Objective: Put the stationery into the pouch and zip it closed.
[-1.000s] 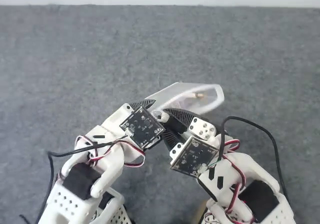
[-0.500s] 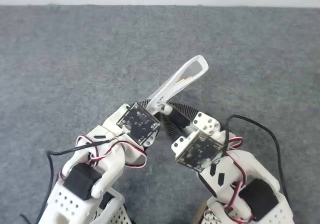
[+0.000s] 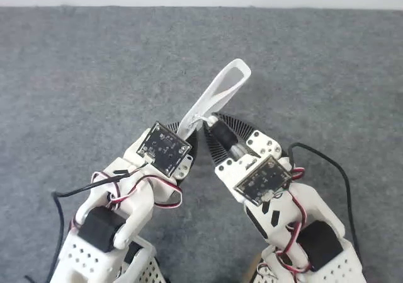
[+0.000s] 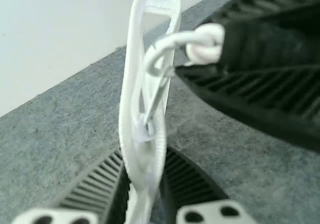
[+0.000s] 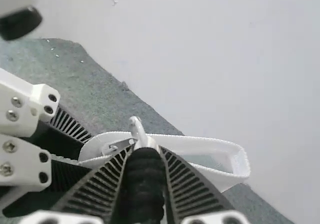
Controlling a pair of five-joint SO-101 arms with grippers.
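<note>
Above the grey desk point(image 3: 94, 62), a white pouch point(image 3: 217, 97) is held up on edge between two robot arms. At the pouch's near end, the left claw point(image 3: 186, 132) is clamped on the fabric. Just beside it, the right claw point(image 3: 211, 122) pinches the zipper pull point(image 4: 205, 37). The pouch's far end points up and away.
</note>
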